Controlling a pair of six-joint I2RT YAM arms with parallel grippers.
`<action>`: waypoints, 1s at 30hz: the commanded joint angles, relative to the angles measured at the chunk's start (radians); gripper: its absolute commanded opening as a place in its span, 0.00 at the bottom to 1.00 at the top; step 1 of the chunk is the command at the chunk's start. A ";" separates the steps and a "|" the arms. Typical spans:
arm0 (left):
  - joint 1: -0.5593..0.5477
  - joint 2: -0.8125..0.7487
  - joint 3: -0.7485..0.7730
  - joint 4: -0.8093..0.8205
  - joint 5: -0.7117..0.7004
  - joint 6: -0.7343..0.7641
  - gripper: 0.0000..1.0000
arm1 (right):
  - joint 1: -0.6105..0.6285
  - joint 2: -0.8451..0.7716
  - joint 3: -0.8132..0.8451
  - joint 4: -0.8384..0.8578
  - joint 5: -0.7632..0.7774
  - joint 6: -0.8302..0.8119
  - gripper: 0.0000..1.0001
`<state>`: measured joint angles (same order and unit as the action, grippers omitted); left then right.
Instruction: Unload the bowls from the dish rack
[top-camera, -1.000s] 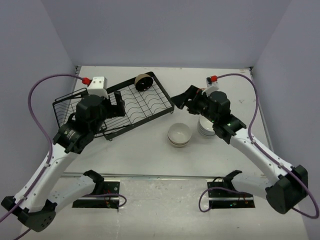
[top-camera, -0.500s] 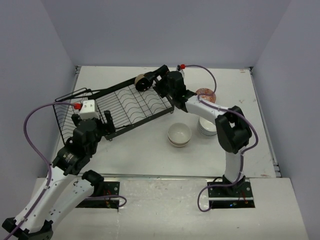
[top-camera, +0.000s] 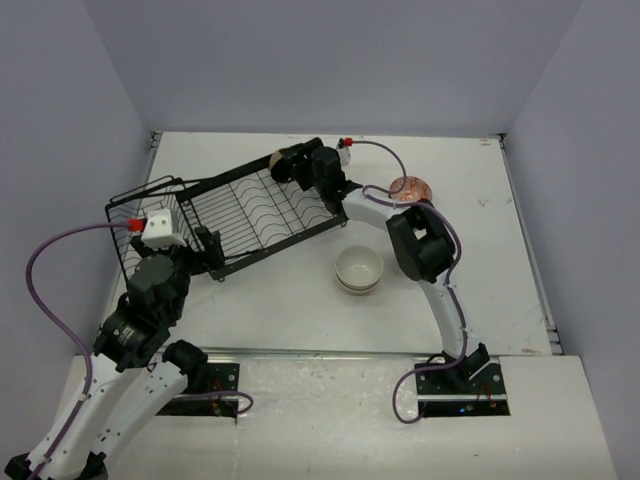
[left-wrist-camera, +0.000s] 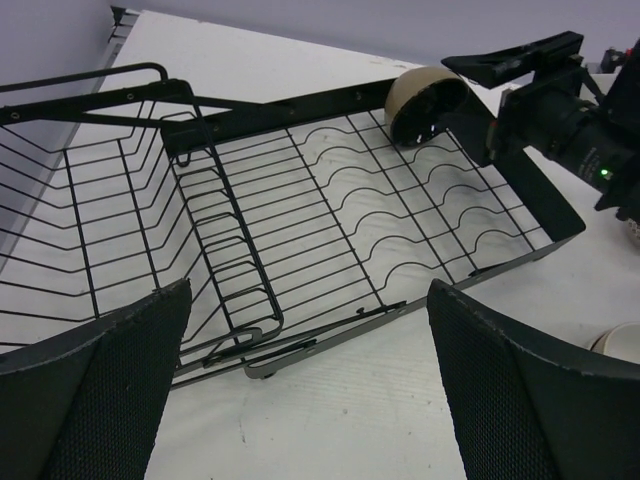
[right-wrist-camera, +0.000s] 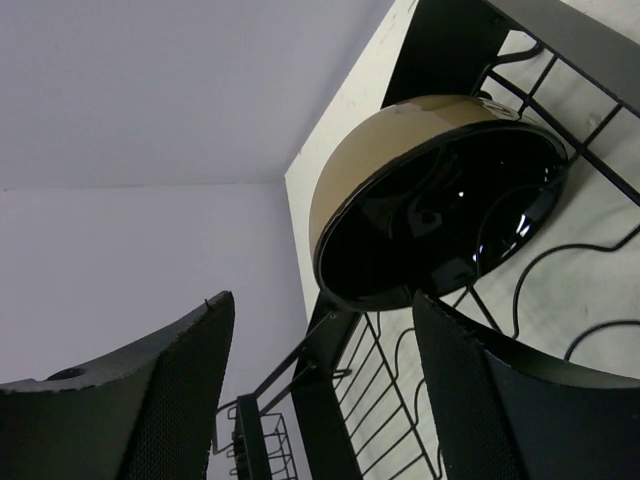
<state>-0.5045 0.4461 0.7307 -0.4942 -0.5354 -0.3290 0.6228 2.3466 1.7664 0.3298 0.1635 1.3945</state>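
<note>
The rack (left-wrist-camera: 330, 230) lies aslant on the left half of the table (top-camera: 500, 290), its deep basket end to the left and its slotted end to the right. One beige bowl (right-wrist-camera: 400, 150) stands on edge in the slots at the rack's far right corner, its glossy black inside facing the right gripper (right-wrist-camera: 322, 300). That gripper reaches in over this corner from the right. Its jaws stand well apart, one on each side of the bowl's rim, and are still closing, so nothing is gripped yet. In the left wrist view one finger (left-wrist-camera: 510, 60) lies over the top of the bowl. Whether any finger touches the rim cannot be told. The left gripper (left-wrist-camera: 310, 290) hangs at the near side of the rack, close to where the basket meets the slots. Its jaws are as wide as they go and hold nothing, with only wire and bare table between them. It is well apart from the beige bowl, which sits across the rack at the opposite corner. Off the rack, white bowls (top-camera: 359, 268) sit stacked on the table just right of the slotted end. A speckled bowl (top-camera: 411, 188) sits farther back, beside the right arm.
</note>
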 joint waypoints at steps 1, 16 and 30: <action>0.006 -0.017 -0.011 0.045 0.029 0.010 1.00 | 0.005 0.075 0.106 0.090 0.001 0.038 0.70; 0.004 -0.023 -0.016 0.054 0.081 0.018 1.00 | 0.009 0.224 0.288 0.104 0.005 0.000 0.36; 0.004 -0.020 -0.017 0.054 0.087 0.021 1.00 | 0.009 0.230 0.199 0.274 -0.059 0.014 0.00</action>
<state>-0.5045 0.4297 0.7216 -0.4786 -0.4572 -0.3290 0.6209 2.5660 1.9766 0.4896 0.1379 1.3972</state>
